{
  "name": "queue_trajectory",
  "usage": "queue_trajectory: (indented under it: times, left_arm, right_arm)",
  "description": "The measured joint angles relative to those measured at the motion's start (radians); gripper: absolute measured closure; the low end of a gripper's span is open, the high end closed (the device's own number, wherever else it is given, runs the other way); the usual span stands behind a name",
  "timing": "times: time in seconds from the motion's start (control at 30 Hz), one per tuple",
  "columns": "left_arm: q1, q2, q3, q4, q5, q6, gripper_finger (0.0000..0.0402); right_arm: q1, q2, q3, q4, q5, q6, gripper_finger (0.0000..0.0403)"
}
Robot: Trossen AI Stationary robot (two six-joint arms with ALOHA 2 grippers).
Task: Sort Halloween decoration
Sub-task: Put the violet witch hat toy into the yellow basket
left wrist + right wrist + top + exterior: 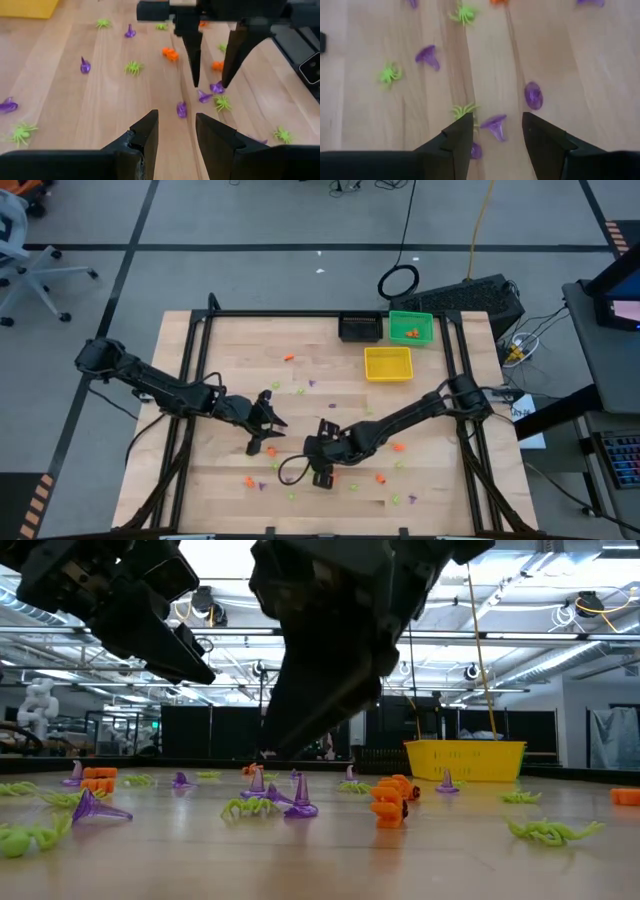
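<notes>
Right gripper [492, 131] hangs open, empty, straddling a purple hat [495, 125] mid-table, so drop straight, pinch its cone, miss the spider [465, 109]; left gripper [176, 132] waits nearby, part-open, empty.

I see the Halloween decoration [300, 392] scattered loose across the wooden table: tiny purple witch hats [496, 125], light-green spiders [390, 74] and orange pumpkin-like pieces [388, 802]. Most lie in the near half, spread from left to right. Some hats stand upright on their brims [301, 796], others lie tipped on their sides [93, 808]. A few orange pieces sit inside the green bin [410, 333] at the far right.
</notes>
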Motion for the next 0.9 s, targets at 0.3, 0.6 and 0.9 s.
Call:
queue_trajectory:
  times: [0.3,0.6,0.9]
  left_arm:
    - [-0.001,0.000,0.000,-0.002,0.000,0.000,0.0268]
    - [-0.001,0.000,0.000,-0.003,0.000,0.001,0.0268]
    - [-0.001,0.000,0.000,-0.003,-0.004,0.002,0.0268]
  right_arm:
    - [0.000,0.032,-0.001,0.011,-0.011,-0.062,0.0247]
    - [0.000,0.033,-0.001,0.023,0.021,-0.106,0.0247]
    - [-0.002,0.033,-0.001,-0.007,0.062,-0.143,0.0248]
